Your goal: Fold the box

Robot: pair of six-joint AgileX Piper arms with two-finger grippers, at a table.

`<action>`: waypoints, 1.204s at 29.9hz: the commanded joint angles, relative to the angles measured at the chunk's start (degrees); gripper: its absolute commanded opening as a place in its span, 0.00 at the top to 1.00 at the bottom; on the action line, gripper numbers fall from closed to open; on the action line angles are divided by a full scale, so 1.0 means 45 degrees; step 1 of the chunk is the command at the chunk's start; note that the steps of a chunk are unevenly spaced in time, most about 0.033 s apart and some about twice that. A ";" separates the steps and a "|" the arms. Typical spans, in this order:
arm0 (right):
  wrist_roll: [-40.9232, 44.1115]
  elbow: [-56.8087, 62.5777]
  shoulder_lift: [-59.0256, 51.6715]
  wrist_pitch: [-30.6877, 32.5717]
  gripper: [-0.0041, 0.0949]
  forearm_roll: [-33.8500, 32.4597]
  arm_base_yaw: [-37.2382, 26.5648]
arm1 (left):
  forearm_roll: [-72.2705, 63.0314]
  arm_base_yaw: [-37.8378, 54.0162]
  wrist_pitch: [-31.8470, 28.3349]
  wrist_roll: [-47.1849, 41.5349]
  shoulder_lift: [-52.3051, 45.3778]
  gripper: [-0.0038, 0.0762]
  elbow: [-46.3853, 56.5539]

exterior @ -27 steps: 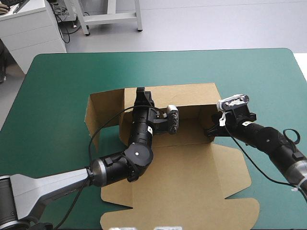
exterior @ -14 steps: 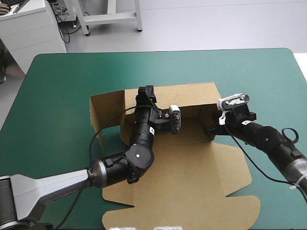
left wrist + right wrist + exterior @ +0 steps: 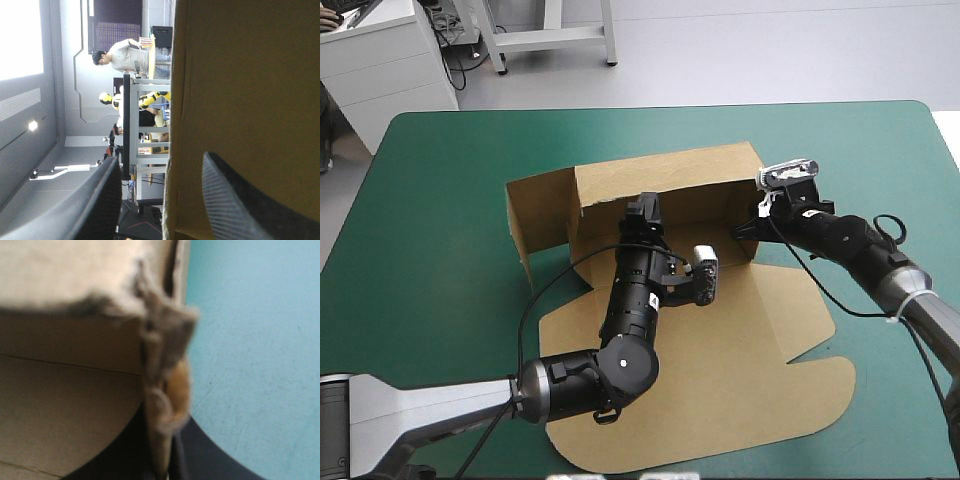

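The brown box (image 3: pixel 720 340) lies in the middle of the table, its lid flat toward the near edge. Its far wall (image 3: pixel 660 180) stands raised. My left gripper (image 3: pixel 646 208) reaches up to that wall from inside the box. In the left wrist view the gripper (image 3: pixel 161 157) is open, and the wall's edge (image 3: pixel 172 100) runs between the black fingers (image 3: pixel 95 205). My right gripper (image 3: pixel 745 232) is at the box's right end wall. In the right wrist view it (image 3: pixel 161 465) is shut on a blurred edge of board (image 3: pixel 160 365).
The teal-green cover (image 3: pixel 440 180) lies bare around the box on the left, far and right sides. A side flap (image 3: pixel 535 215) stands up at the box's left end. The lid's rounded tabs (image 3: pixel 820 390) reach close to the near edge.
The box has turned and slid toward the far edge, and its far wall stands higher. My left gripper moved right and nearer; my right gripper moved toward the far side with the end wall.
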 commanded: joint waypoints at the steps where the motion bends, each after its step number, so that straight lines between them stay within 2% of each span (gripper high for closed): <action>1: 0.0104 -0.0815 -0.0169 -0.0536 0.98 0.0312 0.0002 | 0.0935 -0.0602 0.0842 0.0018 -0.0493 0.61 -0.0349; 3: 0.0104 -0.0838 -0.0151 -0.0503 0.98 0.0312 0.0002 | 0.0232 -0.0826 0.0675 0.0751 -0.0493 0.84 -0.0349; 4: 0.0104 -0.0838 -0.0151 -0.0429 0.98 0.0312 0.0002 | -0.0375 -0.0885 0.0461 0.1280 -0.0493 0.99 -0.0376; 6: 0.0104 -0.0838 -0.0151 -0.0237 0.98 0.0312 0.0002 | -0.1904 -0.0860 0.0016 0.2560 -0.0517 0.96 -0.0565; 11: 0.0066 -0.0838 -0.0151 0.0584 0.98 0.0312 0.0002 | -0.6129 -0.0028 -0.0596 0.5402 -0.0648 0.96 -0.1803; 17: 0.0066 -0.0838 -0.0151 0.0848 0.98 0.0249 0.0002 | -1.3509 0.2550 -0.0141 0.9354 -0.0933 0.96 -0.5333; 19: 0.0066 -0.0838 -0.0151 0.0894 0.98 0.0187 0.0002 | -1.5497 0.3617 0.0210 1.0017 -0.0955 0.96 -0.6589; 22: 0.0066 -0.0838 -0.0151 0.0949 0.98 -0.0135 0.0002 | -1.7743 0.5494 0.0790 1.0236 -0.1013 0.96 -0.8399; 27: 0.0066 -0.0838 -0.0089 0.0980 0.98 -0.0685 0.0002 | -2.0840 0.8618 0.0837 0.9143 -0.1435 0.96 -1.0398; 31: 0.0066 -0.0838 0.0055 0.1010 0.98 -0.0688 0.0002 | -2.2137 1.1244 0.0977 0.8637 -0.1775 0.96 -1.0372; 36: 0.0066 -0.0838 0.0111 0.1040 0.98 -0.0688 0.0002 | -2.4867 1.4907 0.1094 0.8668 -0.2020 0.96 -0.9216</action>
